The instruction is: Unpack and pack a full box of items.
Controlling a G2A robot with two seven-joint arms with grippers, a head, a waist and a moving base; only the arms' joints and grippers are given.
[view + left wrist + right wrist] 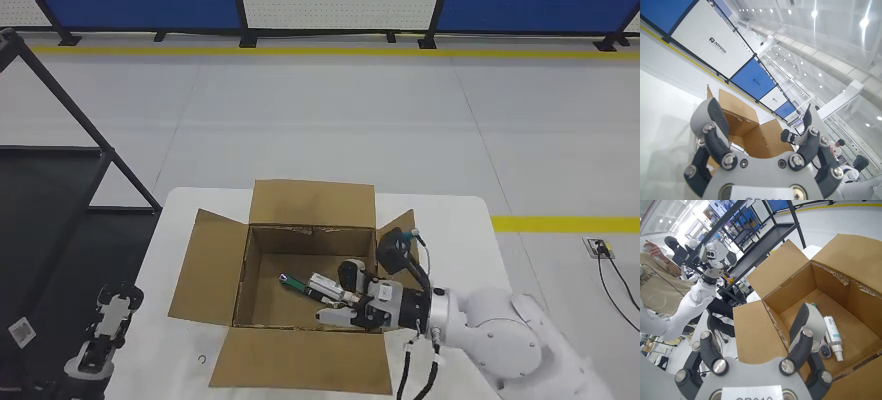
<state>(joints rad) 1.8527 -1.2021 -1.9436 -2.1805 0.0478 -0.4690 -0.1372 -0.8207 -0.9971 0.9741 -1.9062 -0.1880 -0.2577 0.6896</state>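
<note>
- Right claw (342,292) is held level above the box (791,279), spread wide and holding nothing. One finger (806,319) is sitting just above the contents.
- Just beyond that finger, the bottle (831,332) is lying on its side on the box floor, with its spray head pointing back toward the claw. Claw and bottle are looking apart, not touching.
- Beside the spray head, under the finger, a small grey gadget (825,349) is lying. A thin green item (814,304) is resting farther out, past the fingertip.
- Unpacking is probably the step in hand, with the bottle looking like the likeliest pick.
- To pick cleanly, the claw should be centring over the bottle's body, not its nozzle. The jaws should be closing across its narrow width, so the gadget isn't getting pinched too.
- Close beside the claw, the box's torn wall edge is standing where it could catch a finger, so lifting straight up looks safest.
- Across the box, well apart from the right claw, the left claw (761,106) is also spread wide and holding nothing.
</note>
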